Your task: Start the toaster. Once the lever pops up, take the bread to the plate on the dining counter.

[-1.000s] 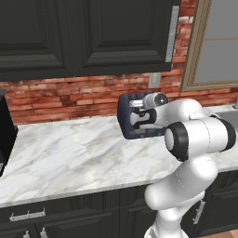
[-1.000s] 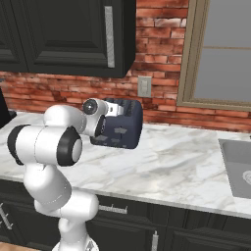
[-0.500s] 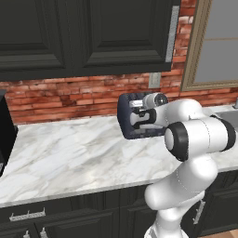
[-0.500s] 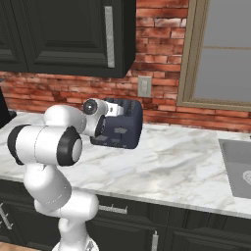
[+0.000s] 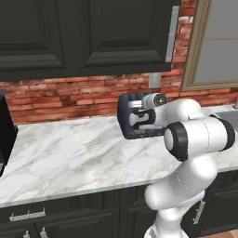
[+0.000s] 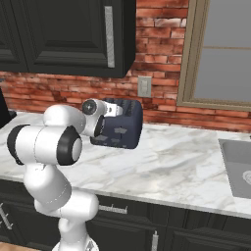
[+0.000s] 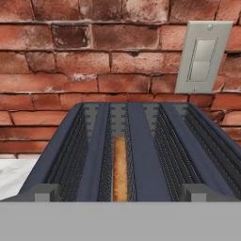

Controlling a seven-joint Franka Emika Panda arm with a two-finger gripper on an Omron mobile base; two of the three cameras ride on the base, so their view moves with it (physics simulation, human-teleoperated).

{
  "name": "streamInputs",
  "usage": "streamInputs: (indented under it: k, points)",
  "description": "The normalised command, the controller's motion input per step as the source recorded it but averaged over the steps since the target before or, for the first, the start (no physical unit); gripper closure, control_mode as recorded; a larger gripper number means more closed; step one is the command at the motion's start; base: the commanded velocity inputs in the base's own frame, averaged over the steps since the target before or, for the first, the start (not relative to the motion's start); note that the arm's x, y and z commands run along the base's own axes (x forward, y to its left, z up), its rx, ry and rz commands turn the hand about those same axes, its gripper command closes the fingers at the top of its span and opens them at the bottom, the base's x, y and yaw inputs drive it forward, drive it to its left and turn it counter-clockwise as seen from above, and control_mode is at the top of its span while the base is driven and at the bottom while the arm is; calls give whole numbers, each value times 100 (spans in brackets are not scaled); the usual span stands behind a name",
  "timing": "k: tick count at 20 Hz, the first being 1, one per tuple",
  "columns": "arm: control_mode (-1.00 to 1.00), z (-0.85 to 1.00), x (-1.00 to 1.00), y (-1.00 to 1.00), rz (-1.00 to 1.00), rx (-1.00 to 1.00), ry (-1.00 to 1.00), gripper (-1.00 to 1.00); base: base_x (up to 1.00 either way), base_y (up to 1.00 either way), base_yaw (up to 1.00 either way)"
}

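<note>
The dark navy toaster (image 5: 126,125) (image 6: 125,128) stands on the marble wall counter (image 5: 69,153) against the brick wall. My gripper (image 5: 138,119) (image 6: 109,116) hovers at the toaster's upper front side and hides part of it. From the hand view I look along the toaster's top (image 7: 141,155); the golden-brown bread (image 7: 120,164) sits low in the slot left of centre. The gripper (image 7: 120,193) is open, its fingertips (image 7: 44,192) spread wide over the near edge with nothing between them. The plate and the dining counter are out of view.
A wall switch plate (image 7: 202,56) (image 6: 144,86) sits on the brick just behind the toaster. A sink (image 6: 238,162) lies at the counter's right end and a tall black appliance (image 5: 5,135) at its left. Dark upper cabinets (image 5: 83,32) hang overhead.
</note>
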Motion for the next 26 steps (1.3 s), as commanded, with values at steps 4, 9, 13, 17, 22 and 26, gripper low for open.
streamInputs:
  k: [4, 9, 13, 17, 22, 26]
  points:
    - [-100, 0, 0, 0, 0, 0, 0, -100, 0, 0, 0]
    - [-100, 0, 0, 0, 0, 0, 0, -100, 0, 0, 0]
    - [-100, 0, 0, 0, 0, 0, 0, -100, 0, 0, 0]
    - [-100, 0, 0, 0, 0, 0, 0, -100, 0, 0, 0]
    - [-100, 0, 0, 0, 0, 0, 0, -100, 0, 0, 0]
    - [-100, 0, 0, 0, 0, 0, 0, -100, 0, 0, 0]
